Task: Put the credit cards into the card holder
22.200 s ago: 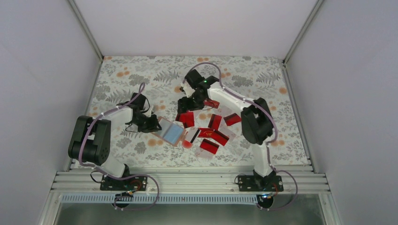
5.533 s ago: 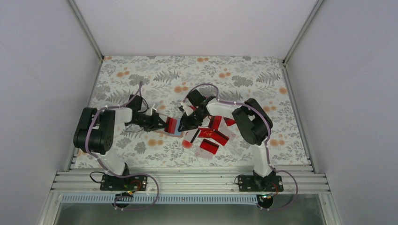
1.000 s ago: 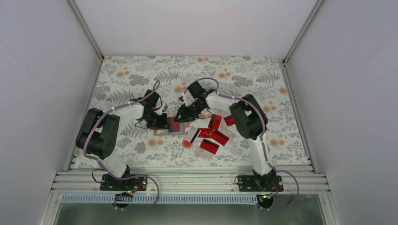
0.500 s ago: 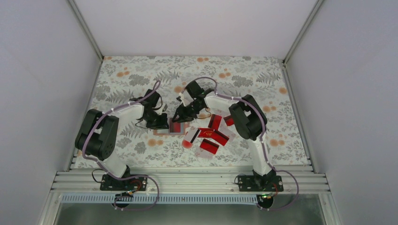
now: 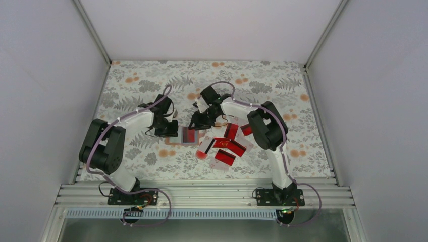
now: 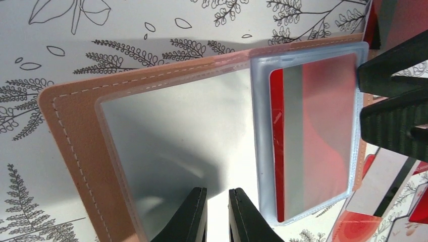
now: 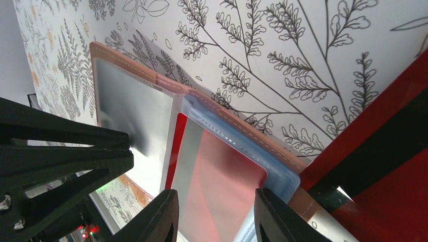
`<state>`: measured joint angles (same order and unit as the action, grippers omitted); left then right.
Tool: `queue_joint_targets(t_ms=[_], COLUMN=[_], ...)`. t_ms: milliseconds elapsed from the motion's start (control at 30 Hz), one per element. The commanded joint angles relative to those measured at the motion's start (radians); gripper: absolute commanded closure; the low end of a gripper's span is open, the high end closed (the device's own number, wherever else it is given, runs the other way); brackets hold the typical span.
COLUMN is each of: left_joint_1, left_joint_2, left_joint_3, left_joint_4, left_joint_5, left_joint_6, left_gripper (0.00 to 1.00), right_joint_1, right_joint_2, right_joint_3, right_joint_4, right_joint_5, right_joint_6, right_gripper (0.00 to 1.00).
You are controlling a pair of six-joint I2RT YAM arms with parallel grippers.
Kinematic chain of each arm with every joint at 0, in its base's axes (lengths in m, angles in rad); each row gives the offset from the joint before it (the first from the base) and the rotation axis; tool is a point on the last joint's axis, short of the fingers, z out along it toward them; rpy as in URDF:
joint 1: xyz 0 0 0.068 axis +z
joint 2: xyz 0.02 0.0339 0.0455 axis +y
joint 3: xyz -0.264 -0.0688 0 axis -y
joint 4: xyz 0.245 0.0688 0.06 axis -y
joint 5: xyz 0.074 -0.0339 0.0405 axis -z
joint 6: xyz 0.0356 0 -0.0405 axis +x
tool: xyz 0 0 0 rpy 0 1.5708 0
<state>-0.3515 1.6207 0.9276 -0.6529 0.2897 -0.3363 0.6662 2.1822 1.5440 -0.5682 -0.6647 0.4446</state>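
The card holder lies open on the floral cloth, tan outside with clear sleeves inside. Its left sleeve is empty in the left wrist view, where the card holder fills the frame. The right sleeve holds a red credit card with a grey stripe. My left gripper is nearly shut, its tips on the empty sleeve with nothing between them. My right gripper stands open just above the sleeved red card. From above, the left gripper and right gripper flank the holder.
Several loose red credit cards lie right of the holder, close to the right arm, and show as red and black edges. A round red spot is printed on the cloth. White walls enclose the table.
The right gripper has come down closer to the holder, and its jaws have narrowed. The left gripper has barely moved, and its jaws have narrowed a little.
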Motion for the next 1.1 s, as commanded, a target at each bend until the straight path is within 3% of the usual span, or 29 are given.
queue_joint_targets(t_ms=[0, 433, 633, 1067], left_joint_1=[-0.004, -0.004, -0.004, -0.004], left_joint_2=[0.032, 0.056, 0.059, 0.057], left_joint_3=[-0.010, -0.024, -0.018, -0.015], left_joint_4=[-0.004, 0.013, 0.018, 0.018], left_joint_5=[-0.030, -0.022, -0.008, -0.001], left_joint_6=[0.011, 0.018, 0.026, 0.031], left_gripper=[0.87, 0.87, 0.87, 0.87], right_joint_1=[-0.004, 0.002, 0.028, 0.048], right_joint_2=[0.007, 0.012, 0.040, 0.063], right_joint_3=[0.017, 0.019, 0.052, 0.119], right_joint_4=[-0.029, -0.084, -0.058, -0.113], right_joint_5=[0.042, 0.122, 0.054, 0.066], right_joint_6=[0.006, -0.004, -0.013, -0.032], right_gripper=[0.61, 0.61, 0.61, 0.61])
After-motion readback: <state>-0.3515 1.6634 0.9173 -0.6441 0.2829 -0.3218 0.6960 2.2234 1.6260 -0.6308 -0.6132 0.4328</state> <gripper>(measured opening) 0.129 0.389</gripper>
